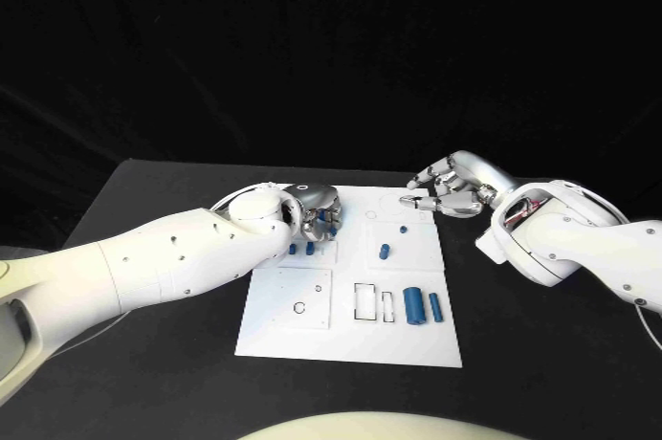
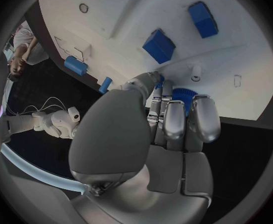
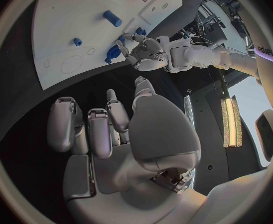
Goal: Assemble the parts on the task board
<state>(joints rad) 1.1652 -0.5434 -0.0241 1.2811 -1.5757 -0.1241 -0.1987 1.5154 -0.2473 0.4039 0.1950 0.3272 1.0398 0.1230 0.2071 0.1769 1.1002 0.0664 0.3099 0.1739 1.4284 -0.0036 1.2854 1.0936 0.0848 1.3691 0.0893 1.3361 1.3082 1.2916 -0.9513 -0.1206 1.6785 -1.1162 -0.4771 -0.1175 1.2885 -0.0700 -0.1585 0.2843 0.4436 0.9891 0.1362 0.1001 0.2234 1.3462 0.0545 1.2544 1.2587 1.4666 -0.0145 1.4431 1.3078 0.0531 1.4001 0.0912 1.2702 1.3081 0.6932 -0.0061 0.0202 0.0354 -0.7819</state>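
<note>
The white task board point(image 1: 352, 335) lies in the middle of the table. My left hand point(image 1: 315, 212) hovers over its far left corner and grips a blue ridged round part point(image 2: 177, 95) in its curled fingers. Just in front of that hand sit two blue blocks point(image 1: 302, 250), which appear again as the blue blocks point(image 2: 158, 45) in the left wrist view. Two blue cylinders point(image 1: 425, 306) lie side by side near the board's right edge. My right hand point(image 1: 449, 191) hangs at the board's far right corner, fingers curled in on nothing.
A small blue piece point(image 1: 386, 252) and a smaller one point(image 1: 403, 231) lie mid-board. Empty rectangular outlines point(image 1: 367, 301) and a round hole point(image 1: 301, 308) mark the near half. Black table point(image 1: 165, 363) surrounds the board.
</note>
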